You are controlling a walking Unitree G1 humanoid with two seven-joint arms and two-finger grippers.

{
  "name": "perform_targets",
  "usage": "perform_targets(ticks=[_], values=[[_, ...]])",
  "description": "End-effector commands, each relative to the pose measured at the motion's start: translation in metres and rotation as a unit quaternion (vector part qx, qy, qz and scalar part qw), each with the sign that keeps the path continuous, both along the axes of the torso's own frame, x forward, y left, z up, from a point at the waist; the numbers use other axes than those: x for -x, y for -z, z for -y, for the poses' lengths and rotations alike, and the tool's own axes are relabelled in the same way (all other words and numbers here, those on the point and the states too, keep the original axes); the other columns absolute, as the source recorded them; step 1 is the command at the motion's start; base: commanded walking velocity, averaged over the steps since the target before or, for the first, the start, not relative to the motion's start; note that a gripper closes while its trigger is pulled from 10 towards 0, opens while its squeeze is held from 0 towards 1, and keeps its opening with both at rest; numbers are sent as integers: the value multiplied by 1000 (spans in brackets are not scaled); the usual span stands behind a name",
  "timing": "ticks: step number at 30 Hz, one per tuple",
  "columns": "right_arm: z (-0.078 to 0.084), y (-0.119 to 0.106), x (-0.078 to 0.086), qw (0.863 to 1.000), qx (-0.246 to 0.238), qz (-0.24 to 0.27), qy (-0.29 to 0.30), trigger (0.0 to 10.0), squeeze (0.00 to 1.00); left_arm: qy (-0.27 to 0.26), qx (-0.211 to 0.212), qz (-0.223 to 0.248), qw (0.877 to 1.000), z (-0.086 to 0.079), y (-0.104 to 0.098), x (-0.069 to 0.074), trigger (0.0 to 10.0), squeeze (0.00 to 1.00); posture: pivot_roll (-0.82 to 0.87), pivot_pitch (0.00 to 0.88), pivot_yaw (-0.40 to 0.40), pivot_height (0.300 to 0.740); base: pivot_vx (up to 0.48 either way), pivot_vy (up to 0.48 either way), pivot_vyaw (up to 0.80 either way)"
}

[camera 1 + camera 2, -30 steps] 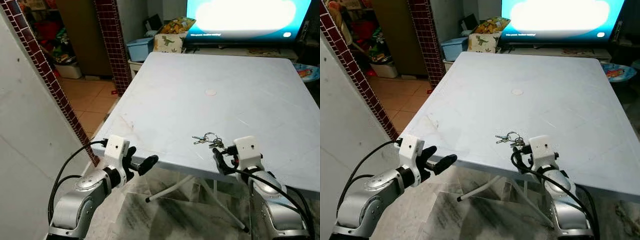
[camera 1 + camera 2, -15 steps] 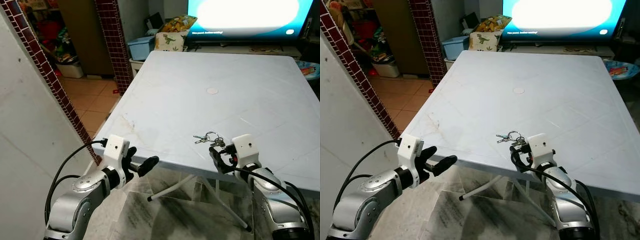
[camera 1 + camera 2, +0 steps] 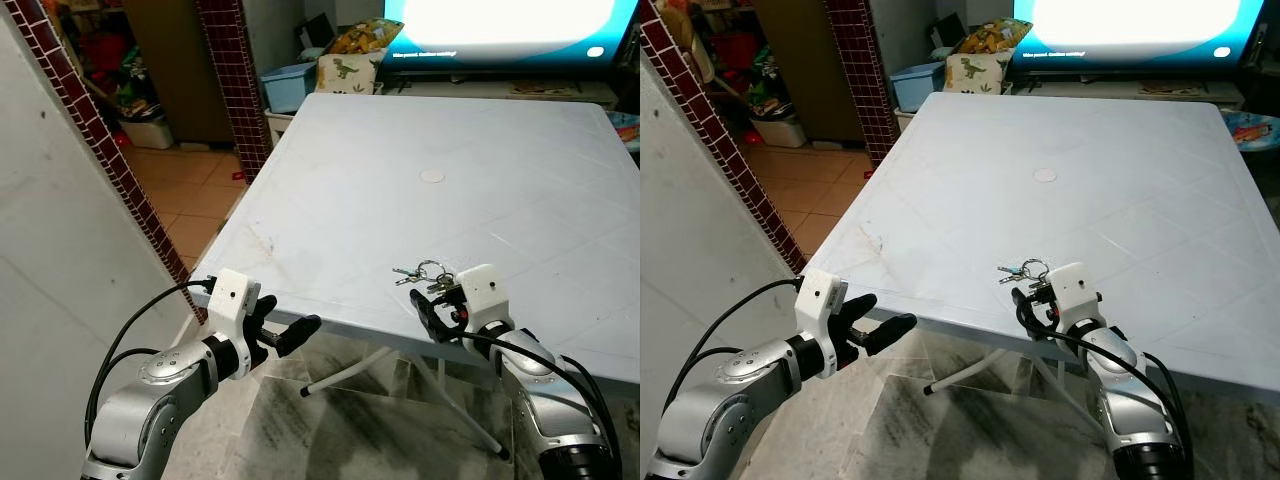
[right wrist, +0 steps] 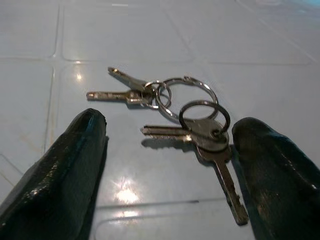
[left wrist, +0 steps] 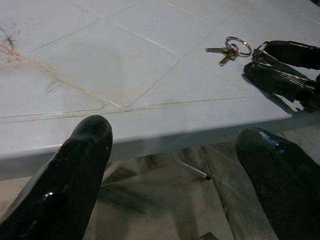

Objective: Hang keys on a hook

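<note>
- Now, keys: a bunch on linked rings, lying flat on the table, lower centre-right of the left eye view, close to the near edge. Not lifted.
- Right gripper: at the table edge, lower right of the frame, closer to the keys than a second ago. Fingers spread; in the right wrist view one black finger stands on each side of the bunch, and the right-hand one appears to touch the lowest key, though contact is hard to confirm.
- Left gripper: lower left of the frame, below and just outside the table edge, about where it was a second ago. Fingers apart, holding nothing.
- Change: the right arm has advanced so the keys sit between its fingers; the whole view has also shifted slightly, so the camera moved too.
- Meaning for the task: judged as the end of the reach, with the pinch not yet made. No hook can be made out, so hanging remains wholly undone.
</note>
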State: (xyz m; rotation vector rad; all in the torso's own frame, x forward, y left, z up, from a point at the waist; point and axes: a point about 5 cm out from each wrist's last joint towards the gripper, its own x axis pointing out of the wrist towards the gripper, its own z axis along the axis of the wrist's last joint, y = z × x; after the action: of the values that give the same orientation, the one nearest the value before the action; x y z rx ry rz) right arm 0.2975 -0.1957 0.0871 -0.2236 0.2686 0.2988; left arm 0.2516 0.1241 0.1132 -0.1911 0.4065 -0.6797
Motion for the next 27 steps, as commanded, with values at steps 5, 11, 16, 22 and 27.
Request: perform_targets(ticks=[5, 11, 16, 22, 27], values=[[-3, -1, -4, 1000, -4, 5, -8, 0, 0, 3, -7, 5, 1000, -1, -4, 0, 10000, 0, 17, 39, 135, 740, 0, 0, 0], [-2, 1, -6, 1000, 3, 6, -6, 0, 0, 5, -4, 4, 1000, 1, -4, 0, 10000, 0, 16, 40, 133, 740, 0, 0, 0], [-1, 2, -6, 1000, 8, 8, -7, 0, 0, 12, -1, 2, 1000, 3, -4, 1, 10000, 0, 16, 40, 133, 740, 0, 0, 0], [-2, 4, -6, 1000, 8, 10, -7, 0, 0, 17, -1, 1, 1000, 4, -3, 1, 10000, 0, 12, 32, 131, 740, 0, 0, 0], [-4, 5, -5, 1000, 6, 12, -7, 0, 0, 19, -2, 1, 1000, 5, -3, 1, 10000, 0, 11, 30, 130, 740, 0, 0, 0]])
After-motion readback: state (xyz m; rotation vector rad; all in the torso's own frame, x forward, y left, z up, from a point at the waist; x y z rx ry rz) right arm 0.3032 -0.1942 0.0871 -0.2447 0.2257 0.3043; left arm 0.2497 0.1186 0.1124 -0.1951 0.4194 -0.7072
